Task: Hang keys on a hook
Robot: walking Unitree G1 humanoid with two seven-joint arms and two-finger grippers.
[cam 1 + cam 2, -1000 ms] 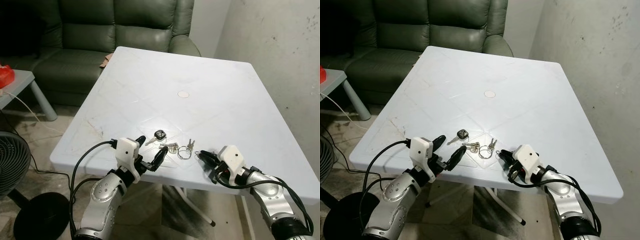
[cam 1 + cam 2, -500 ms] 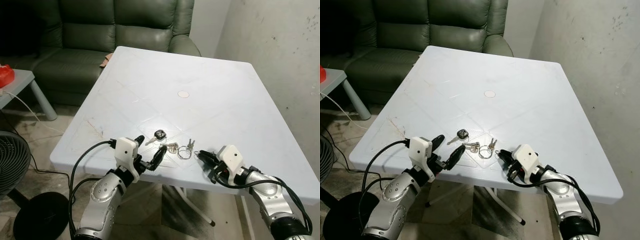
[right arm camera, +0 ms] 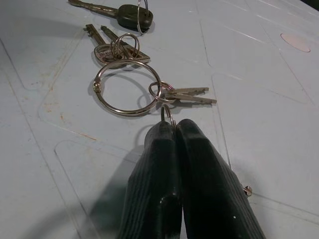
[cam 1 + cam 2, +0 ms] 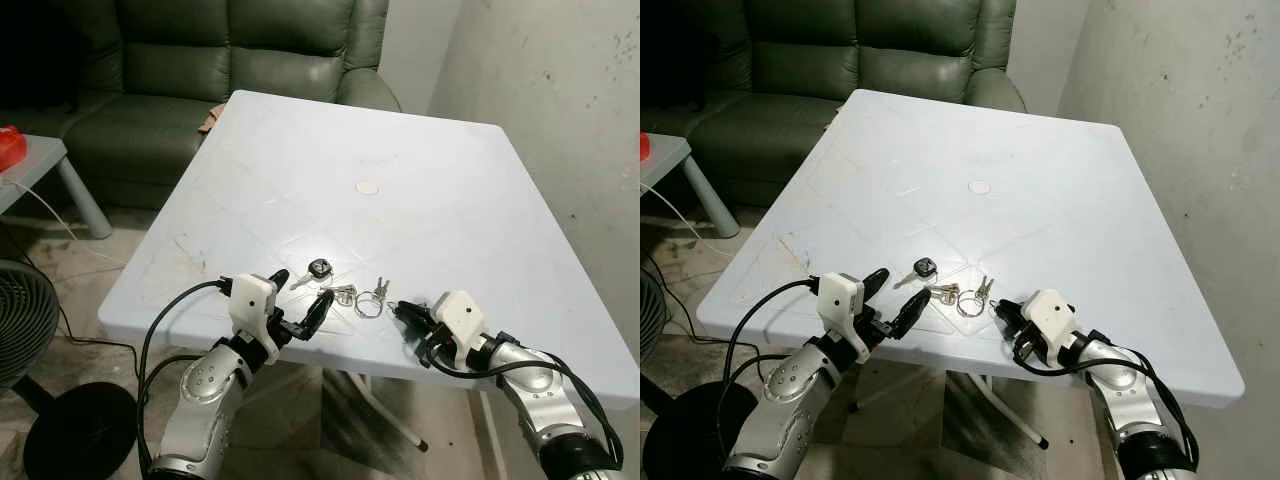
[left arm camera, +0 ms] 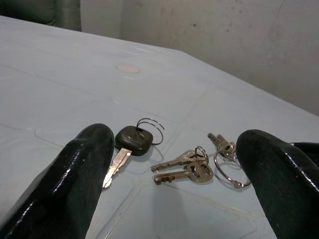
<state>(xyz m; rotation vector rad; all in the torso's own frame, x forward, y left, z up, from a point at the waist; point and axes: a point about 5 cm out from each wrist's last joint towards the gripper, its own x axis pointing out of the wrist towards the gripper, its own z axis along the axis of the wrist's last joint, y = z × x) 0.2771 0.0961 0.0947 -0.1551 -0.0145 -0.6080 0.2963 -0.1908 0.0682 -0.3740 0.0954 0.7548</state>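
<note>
Keys (image 4: 345, 291) lie flat on the white surface (image 4: 420, 200), near its front edge, between the two claws. The bunch: a black-headed key (image 5: 130, 142) at the robot's left, two plain keys (image 5: 185, 168) in the middle, a big ring (image 3: 127, 88) with a small pair of keys (image 3: 187, 94) on the robot's right.

Left claw (image 4: 298, 302): wide open, holding nothing. Fingers (image 5: 75, 179) reach toward the bunch from the near side, low over the surface; one tip sits beside the black-headed key, the other beside the two plain keys, short of the ring (can't tell if either tip touches the surface).

Right claw (image 4: 408, 315): fingers (image 3: 159, 149) pressed together. A small ring (image 3: 166, 114) off the bunch is pinched right at the tips in the right wrist view, standing on edge, separate from the big ring. The rest of the bunch lies on the surface, not lifted.

Both arms reach in over the front edge. A round mark (image 4: 368, 186) sits mid-surface, well apart from the keys.

Around: green sofa (image 4: 240, 50) behind the surface, fan (image 4: 25, 325) on the floor at the left, grey side table (image 4: 40, 165) with a red object (image 4: 10, 145) on it.
</note>
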